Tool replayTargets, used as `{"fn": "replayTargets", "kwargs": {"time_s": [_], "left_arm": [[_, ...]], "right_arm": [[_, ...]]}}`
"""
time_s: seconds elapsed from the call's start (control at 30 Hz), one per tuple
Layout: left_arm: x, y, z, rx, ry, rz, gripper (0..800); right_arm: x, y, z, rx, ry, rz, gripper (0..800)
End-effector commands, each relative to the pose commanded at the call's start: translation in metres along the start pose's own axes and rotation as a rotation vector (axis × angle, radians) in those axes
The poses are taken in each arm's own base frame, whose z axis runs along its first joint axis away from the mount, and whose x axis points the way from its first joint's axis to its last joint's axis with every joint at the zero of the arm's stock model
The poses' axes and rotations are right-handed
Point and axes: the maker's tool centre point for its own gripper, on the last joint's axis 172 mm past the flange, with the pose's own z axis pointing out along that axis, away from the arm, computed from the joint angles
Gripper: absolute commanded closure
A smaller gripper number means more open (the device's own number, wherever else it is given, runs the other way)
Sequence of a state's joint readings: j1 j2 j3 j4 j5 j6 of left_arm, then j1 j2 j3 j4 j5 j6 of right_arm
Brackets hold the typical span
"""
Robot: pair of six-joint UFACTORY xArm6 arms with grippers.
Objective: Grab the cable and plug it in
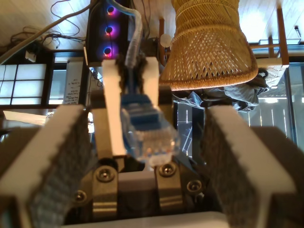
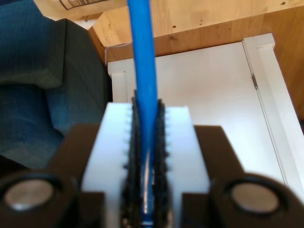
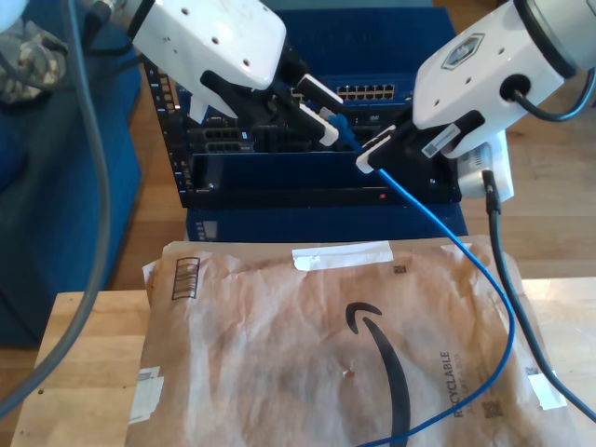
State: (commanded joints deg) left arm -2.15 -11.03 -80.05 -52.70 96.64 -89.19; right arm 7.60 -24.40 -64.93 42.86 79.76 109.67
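The fingers of my second gripper are pressed together on the cable, which runs as a straight bright blue line between the dark pads and on past the tips. Seen from the first wrist view, those same white fingers pinch the cable just behind its translucent plug. The plug sticks out free towards my first gripper. The fingers of my first gripper are spread wide, one on each side of the plug and apart from it, with open gaps on both sides.

In the exterior view the two arms meet tip to tip in front of a dark equipment rack, whose port rows are just behind them. From there the cable hangs down towards the exterior view's right. It loops over a brown paper package on the wooden tabletop and leaves at the bottom edge.
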Motion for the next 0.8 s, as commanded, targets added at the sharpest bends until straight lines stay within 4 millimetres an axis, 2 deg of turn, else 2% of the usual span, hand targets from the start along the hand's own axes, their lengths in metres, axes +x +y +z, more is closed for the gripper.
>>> {"fn": "replayTargets", "kwargs": {"time_s": [0.2, 0.4, 0.5, 0.67, 0.7, 0.73, 0.77, 0.8], "left_arm": [[0.0008, 0.0011, -0.0007, -0.004, 0.002, 0.000, 618], [0.0012, 0.0034, -0.0018, -0.013, 0.002, 0.004, 659], [0.0020, 0.0057, -0.0030, -0.022, 0.003, 0.011, 753], [0.0069, 0.0086, -0.0009, -0.029, 0.001, 0.009, 795], [0.0073, 0.0085, -0.0005, -0.028, 0.001, 0.010, 798], [0.0073, 0.0081, -0.0004, -0.027, 0.001, 0.010, 798], [0.0073, 0.0081, -0.0004, -0.027, 0.001, 0.010, 798], [0.0078, 0.0080, 0.0000, -0.026, 0.000, 0.009, 798]], "right_arm": [[-0.0005, -0.0003, -0.0001, 0.001, -0.002, 0.000, 798], [-0.0005, -0.0003, -0.0001, 0.001, -0.002, 0.000, 798], [-0.0007, 0.0006, 0.0004, -0.002, -0.001, -0.001, 793], [-0.0008, 0.0002, 0.0002, 0.000, -0.002, -0.001, 759], [-0.0016, 0.0005, 0.0004, -0.003, -0.004, 0.000, 690], [-0.0009, 0.0009, 0.0010, -0.005, -0.003, 0.001, 469], [-0.0014, 0.0025, 0.0025, -0.013, -0.002, -0.002, 198], [-0.0037, 0.0064, 0.0062, -0.023, 0.000, -0.012, 122]]}}
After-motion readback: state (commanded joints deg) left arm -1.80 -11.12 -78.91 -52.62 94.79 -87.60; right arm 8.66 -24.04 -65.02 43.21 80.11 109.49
